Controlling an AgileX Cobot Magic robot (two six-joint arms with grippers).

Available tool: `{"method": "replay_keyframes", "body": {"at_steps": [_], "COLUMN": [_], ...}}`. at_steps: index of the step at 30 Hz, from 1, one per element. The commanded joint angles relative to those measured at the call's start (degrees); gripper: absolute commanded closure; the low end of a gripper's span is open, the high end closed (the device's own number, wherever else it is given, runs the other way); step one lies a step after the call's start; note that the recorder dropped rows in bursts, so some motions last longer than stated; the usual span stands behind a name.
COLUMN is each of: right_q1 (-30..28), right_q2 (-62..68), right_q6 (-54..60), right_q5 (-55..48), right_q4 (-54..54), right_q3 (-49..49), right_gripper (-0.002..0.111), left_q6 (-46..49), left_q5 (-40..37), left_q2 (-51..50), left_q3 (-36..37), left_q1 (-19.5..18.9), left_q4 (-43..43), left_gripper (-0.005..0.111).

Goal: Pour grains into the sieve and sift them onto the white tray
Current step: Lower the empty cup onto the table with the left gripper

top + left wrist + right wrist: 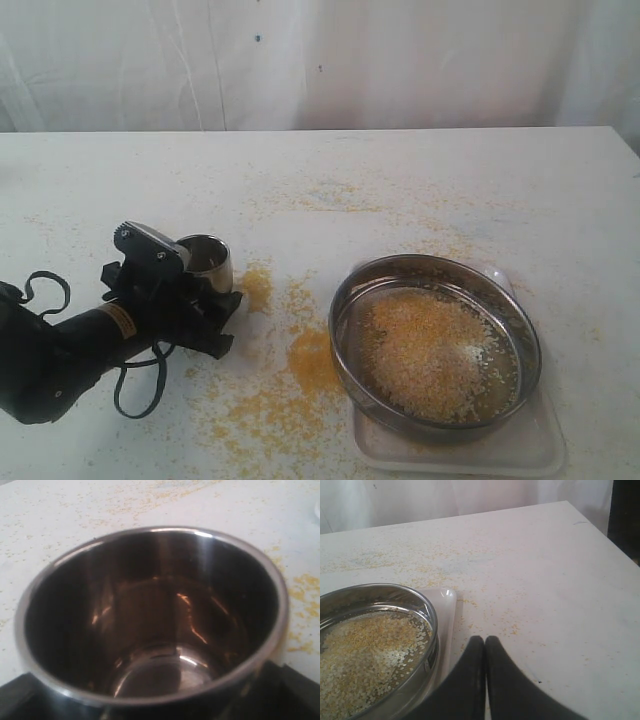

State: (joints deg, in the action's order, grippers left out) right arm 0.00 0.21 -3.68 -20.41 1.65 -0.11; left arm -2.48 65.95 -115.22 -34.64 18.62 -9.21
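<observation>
- Exterior view: the left claw [205, 288] is clamped on a small steel cup [207, 260], well apart from the sieve [430, 428]. The sieve sits on the white tray [500, 455] and holds the grains [430, 350]; more lie scattered on the surface [500, 190].
- Left wrist view: the cup is empty.
- Right wrist view: the right claw [485, 641], fingers pressed together, hangs just beside the tray. The sieve looks stiff and slick. I would pinch its rim wall and keep it level, since loose grains shift.
</observation>
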Motion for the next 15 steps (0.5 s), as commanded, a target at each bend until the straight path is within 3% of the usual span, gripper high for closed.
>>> {"method": "replay_keyframes", "body": {"at_steps": [1, 10, 15], "right_q1": [0.0, 0.0, 0.0], "right_q2": [-0.21, -0.21, -0.21], "right_q6": [-0.03, -0.03, -0.03], "right_q5": [0.33, 0.33, 0.33], "right_q4": [-0.02, -0.02, -0.02], "right_q3": [0.11, 0.11, 0.11], "right_gripper": [0.108, 0.108, 0.108], "left_q6": [-0.25, -0.33, -0.37], "left_q5": [-1.91, -2.59, -2.59], "left_q2": [0.21, 0.21, 1.42], "left_q3": [-0.07, -0.07, -0.07], "left_q1": [-0.22, -0.22, -0.22], "left_q4": [1.12, 1.39, 1.39], "left_gripper": [0.074, 0.028, 0.015]}}
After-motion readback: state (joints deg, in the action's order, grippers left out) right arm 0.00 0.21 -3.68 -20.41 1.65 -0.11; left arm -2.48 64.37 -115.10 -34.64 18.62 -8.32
